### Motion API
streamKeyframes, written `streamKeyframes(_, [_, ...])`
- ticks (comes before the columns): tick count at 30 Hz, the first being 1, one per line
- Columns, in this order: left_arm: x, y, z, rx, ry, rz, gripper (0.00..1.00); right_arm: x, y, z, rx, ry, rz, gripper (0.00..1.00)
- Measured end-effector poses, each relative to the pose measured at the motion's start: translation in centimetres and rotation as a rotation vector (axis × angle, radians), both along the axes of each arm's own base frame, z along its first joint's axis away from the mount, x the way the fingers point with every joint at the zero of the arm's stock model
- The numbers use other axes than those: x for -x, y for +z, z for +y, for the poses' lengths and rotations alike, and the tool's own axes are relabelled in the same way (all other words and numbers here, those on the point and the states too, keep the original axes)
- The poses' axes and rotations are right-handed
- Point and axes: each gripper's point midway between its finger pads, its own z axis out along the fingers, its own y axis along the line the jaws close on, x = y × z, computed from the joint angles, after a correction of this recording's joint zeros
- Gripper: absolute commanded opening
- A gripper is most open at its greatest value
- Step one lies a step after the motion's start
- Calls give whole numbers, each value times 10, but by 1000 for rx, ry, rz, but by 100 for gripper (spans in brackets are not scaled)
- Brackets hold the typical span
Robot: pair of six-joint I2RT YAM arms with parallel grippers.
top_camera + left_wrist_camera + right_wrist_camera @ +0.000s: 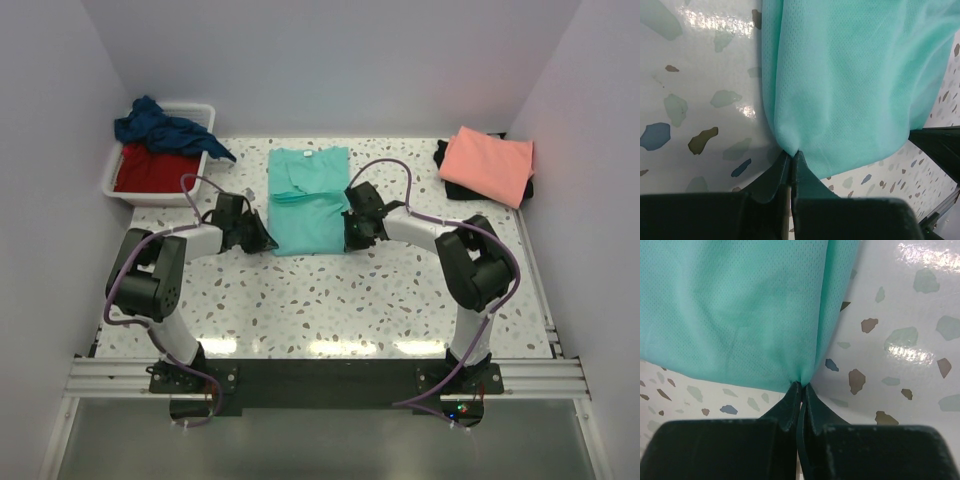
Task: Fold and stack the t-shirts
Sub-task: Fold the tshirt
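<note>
Your left pincer (pixel 263 240) is clamped on the near left corner of the soft turquoise-teal short-sleeved t-shirt (pixel 310 200). Your right pincer (pixel 352 238) grips the near right corner the same way. Each wrist view shows the cloth gathered to a point between jaws pressed together. The shirt lies flat on the speckled white counter (pixel 330 300), between the two pincers and stretching beyond them, collar at the far end. You appear to be starting the lengthwise fold. Next, raise both corners evenly and carry the hem forward toward the collar, keeping the edge taut so it lands square. The folded salmon-pink t-shirt (pixel 488 163), well off to the right of your right pincer, looks like the stack this one should join afterwards.
</note>
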Motion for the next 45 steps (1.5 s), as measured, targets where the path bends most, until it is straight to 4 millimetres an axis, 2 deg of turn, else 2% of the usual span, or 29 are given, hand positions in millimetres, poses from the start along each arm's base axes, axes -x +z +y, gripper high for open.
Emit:
streamKeyframes(4, [4,0,5,-26,11,16,0,1,-1,-1,1,0,3,0])
streamKeyframes(8, [17,1,14,-78,12,46,0,8,1,-3,-4,1,10,0])
streamKeyframes(15, [50,0,25,-127,-12,113,0,34,10,-5,-54,17,29,0])
streamKeyframes(23, [84,6,25,-141,-42,154,0,71,24,-2,-102,61,24,0])
streamKeyframes(30, [105,37,12,-191,-85,69,0,104,40,3,-105,114,-10,0])
streamKeyframes(34, [113,60,15,-211,-46,14,0,119,55,2,-107,118,-52,0])
streamKeyframes(40, [115,113,21,-144,38,-152,0,120,96,-7,-162,75,-169,0])
streamKeyframes(42, [116,113,22,-146,42,-149,0,119,102,-8,-168,69,-185,0])
streamKeyframes(45, [119,101,22,-162,46,-93,0,120,99,-10,-153,65,-179,0])
